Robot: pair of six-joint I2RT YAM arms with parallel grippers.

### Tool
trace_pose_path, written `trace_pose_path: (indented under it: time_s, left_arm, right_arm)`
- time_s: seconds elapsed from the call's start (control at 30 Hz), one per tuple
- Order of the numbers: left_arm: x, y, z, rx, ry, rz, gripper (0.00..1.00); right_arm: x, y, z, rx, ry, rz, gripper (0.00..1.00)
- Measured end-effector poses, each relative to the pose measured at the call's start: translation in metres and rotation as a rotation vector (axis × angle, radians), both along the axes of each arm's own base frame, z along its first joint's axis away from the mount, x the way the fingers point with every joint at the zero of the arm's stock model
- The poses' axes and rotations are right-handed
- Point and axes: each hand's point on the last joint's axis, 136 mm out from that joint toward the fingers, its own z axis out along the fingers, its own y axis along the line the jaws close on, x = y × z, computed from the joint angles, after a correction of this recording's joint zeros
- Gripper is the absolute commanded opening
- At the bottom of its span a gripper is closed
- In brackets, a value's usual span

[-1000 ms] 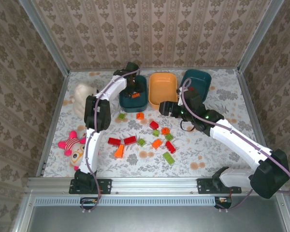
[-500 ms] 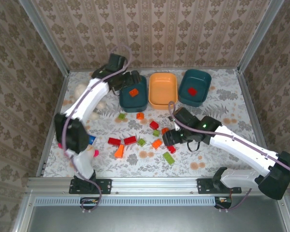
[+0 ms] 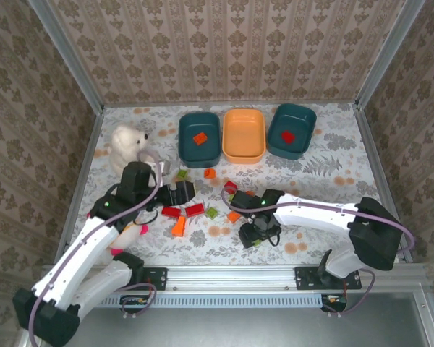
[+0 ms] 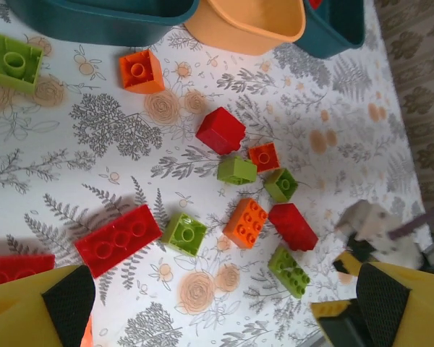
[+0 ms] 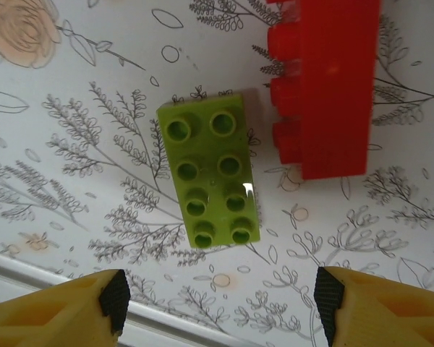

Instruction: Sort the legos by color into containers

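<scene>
Legos [image 3: 194,210] lie scattered mid-table on a white cloth [image 3: 318,170] printed with grey ferns and orange blossoms, the three containers [image 3: 244,134] lined up at 12 o'clock beneath damask-papered walls [image 3: 224,50]. At 5 o'clock of the scatter the right gripper [image 3: 254,235], jaws spread, straddles a light-green brick [image 5: 210,173] without touching it. At 9 o'clock the left gripper [image 3: 179,191] hangs with jaws wide apart, holding nothing.

Red, orange and green bricks [image 4: 246,223] lie scattered on a flower-patterned desk [image 4: 116,144]. Along the top edge sit a teal bin [image 4: 101,18], an orange bin [image 4: 249,22] and a second teal bin [image 4: 340,25]. The end effector [image 4: 224,303] has its yellow fingers [image 4: 36,311] spread wide at the bottom corners, gripping nothing.
</scene>
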Motion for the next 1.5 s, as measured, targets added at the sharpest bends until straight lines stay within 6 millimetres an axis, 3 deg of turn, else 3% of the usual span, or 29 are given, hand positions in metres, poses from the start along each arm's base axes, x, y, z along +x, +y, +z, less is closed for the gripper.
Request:
trace_pose_path:
  time_s: [0.17,0.47,0.83,1.07,1.17,1.27,1.4,1.5]
  left_arm:
    - [-0.012,0.006,0.009,-0.062,-0.039,0.027,0.96]
    - [-0.013,0.007,0.008,-0.073,-0.028,0.039,0.96]
    - [-0.013,0.007,0.008,-0.073,-0.027,0.040,0.96]
    - [-0.013,0.008,0.009,-0.075,-0.029,0.046,0.96]
    - [-0.009,0.007,0.016,-0.076,-0.035,0.053,0.96]
    - [0.002,0.002,0.031,-0.082,-0.052,0.060,0.97]
    - [0.025,-0.009,0.047,-0.101,-0.063,0.073,0.97]
    - [0.048,-0.018,0.048,-0.098,-0.043,0.093,0.97]
  right_arm:
    - [0.002,0.003,-0.015,-0.020,0.013,0.000,0.68]
    - [0.008,0.008,-0.039,-0.059,0.024,0.007,0.58]
    - [0.013,0.015,-0.038,-0.074,0.012,0.047,0.32]
    - [0.014,0.018,-0.032,-0.085,-0.019,0.077,0.27]
    - [0.023,0.028,-0.010,-0.047,-0.055,0.071,0.27]
    - [0.052,0.051,0.040,0.064,-0.139,0.038,0.27]
    - [0.120,0.066,0.110,0.224,-0.280,-0.075,0.26]
    - [0.180,0.065,0.137,0.276,-0.349,-0.165,0.26]
